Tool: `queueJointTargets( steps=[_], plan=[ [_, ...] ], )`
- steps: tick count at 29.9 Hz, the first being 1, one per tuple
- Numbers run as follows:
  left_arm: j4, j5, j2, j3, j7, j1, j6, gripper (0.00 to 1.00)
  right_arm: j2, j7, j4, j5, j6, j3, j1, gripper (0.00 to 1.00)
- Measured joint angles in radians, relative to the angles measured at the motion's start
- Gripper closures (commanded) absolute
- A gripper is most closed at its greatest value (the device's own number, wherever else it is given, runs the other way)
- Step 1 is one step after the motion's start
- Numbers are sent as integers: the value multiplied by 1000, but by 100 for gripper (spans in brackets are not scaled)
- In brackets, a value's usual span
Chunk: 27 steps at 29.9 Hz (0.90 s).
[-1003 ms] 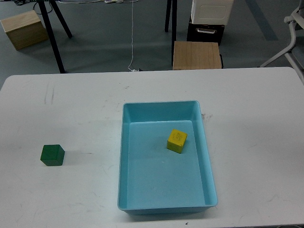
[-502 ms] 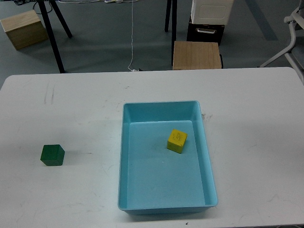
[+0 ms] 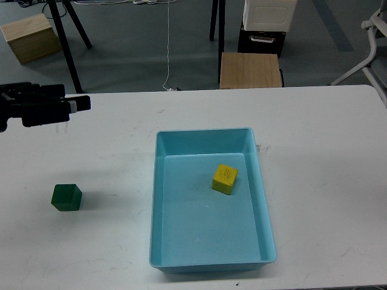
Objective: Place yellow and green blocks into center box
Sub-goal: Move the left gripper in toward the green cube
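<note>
A yellow block lies inside the light blue box at the middle of the white table. A green block sits on the table at the left, well apart from the box. My left gripper reaches in from the left edge, above and behind the green block and not touching it. It is dark and seen side-on, so I cannot tell its fingers apart. It holds nothing that I can see. My right gripper is out of view.
The white table spreads wide around the box. Beyond its far edge stand a wooden stool, black table legs, a wooden crate and a chair base.
My left arm has come into view from the left edge, over the table's far left. The blocks and the box have not moved.
</note>
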Motion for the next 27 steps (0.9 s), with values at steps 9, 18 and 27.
queueJointTargets(
  steps=[9, 18, 27],
  plan=[
    [-5, 186, -29, 217, 7, 1, 0, 0, 3, 1, 0, 0, 1, 2, 1, 2],
    [127, 244, -80, 224, 8, 3, 0, 0, 15, 2, 0, 0, 0, 8, 2, 2],
    [234, 306, -113, 229, 16, 13, 0, 0, 13, 2, 1, 0, 3, 16, 4, 2]
  ],
)
